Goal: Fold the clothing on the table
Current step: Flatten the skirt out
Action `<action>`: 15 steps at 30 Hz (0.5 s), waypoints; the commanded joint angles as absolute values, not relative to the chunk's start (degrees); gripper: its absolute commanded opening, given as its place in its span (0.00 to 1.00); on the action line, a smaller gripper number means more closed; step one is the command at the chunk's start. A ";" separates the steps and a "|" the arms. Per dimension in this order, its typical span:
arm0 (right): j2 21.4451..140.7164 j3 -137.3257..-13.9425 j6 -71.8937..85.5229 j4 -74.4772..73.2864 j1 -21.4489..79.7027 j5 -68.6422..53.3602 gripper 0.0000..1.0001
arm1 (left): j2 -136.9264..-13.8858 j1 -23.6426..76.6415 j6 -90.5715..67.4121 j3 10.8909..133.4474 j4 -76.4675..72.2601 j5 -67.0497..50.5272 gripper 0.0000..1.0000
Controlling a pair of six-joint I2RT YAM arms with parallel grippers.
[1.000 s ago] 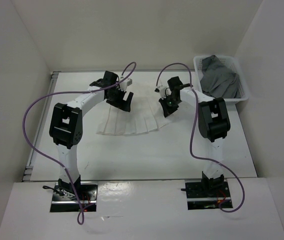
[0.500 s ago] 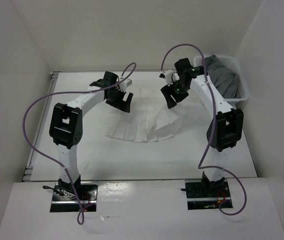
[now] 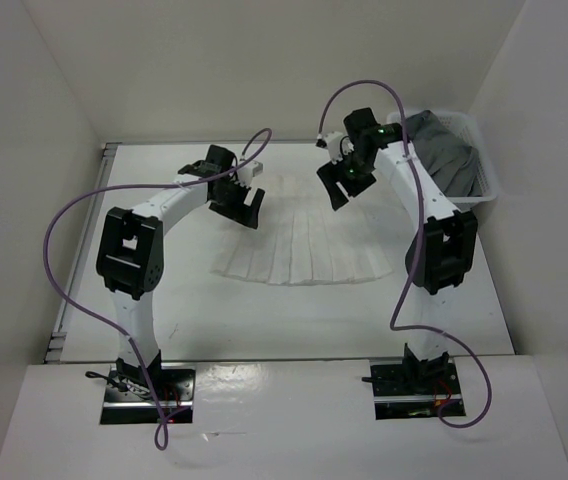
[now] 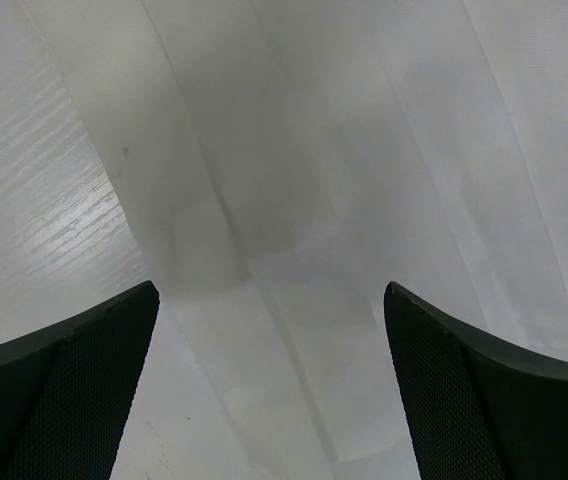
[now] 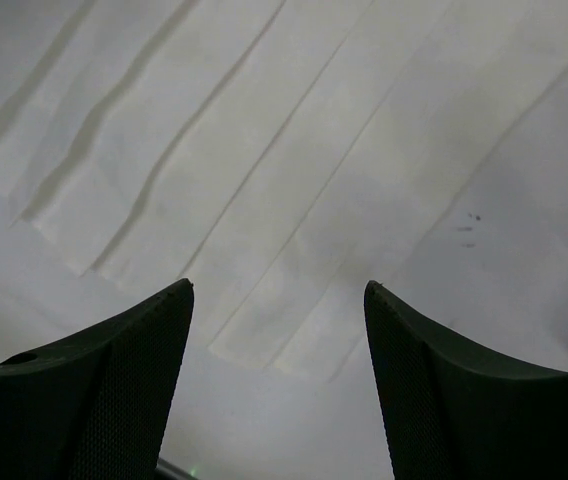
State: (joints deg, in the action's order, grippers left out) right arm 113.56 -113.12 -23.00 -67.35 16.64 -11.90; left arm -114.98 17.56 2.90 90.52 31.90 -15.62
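**Top external view.** Left claw (image 3: pixel 247 208): spread wide, holding nothing, poised over the far left part of the clothing (image 3: pixel 304 250); contact could not be judged from above. Right claw (image 3: pixel 336 188): spread, empty, over the far right part of the same garment. The clothing was white and pleated. It lay flat as a fan on the surface (image 3: pixel 214 320) between the two arms, its wide edge toward the arm bases. Basket (image 3: pixel 487 192): at the far right corner, holding a dark grey garment (image 3: pixel 442 158), partly hidden behind the right arm.

**Left wrist view.** Two dark fingers (image 4: pixel 64 400) stood far apart with nothing between them. White pleated fabric lay below, and bare surface showed at left. The finger bases were cut off by the bottom edge.

**Right wrist view.** Two dark fingers (image 5: pixel 114 400) stood apart, gripping nothing, above the pleats. A fabric edge ran just beyond the tips. Whether the pale band below it was cloth or surface could not be told.
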 commanded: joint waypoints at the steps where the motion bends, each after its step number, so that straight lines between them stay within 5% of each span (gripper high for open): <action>1: 117.77 -109.96 -19.16 -55.57 18.54 -11.88 0.74 | -112.68 18.37 3.60 91.32 31.29 -15.29 0.99; 6: 122.24 -105.03 -13.63 -41.77 19.07 -4.59 0.74 | -115.83 19.42 2.38 93.34 29.19 -11.09 0.99; 15: 129.29 -110.38 -11.43 -41.31 19.60 -4.92 0.74 | -121.10 22.32 -4.48 92.72 26.46 -2.99 0.99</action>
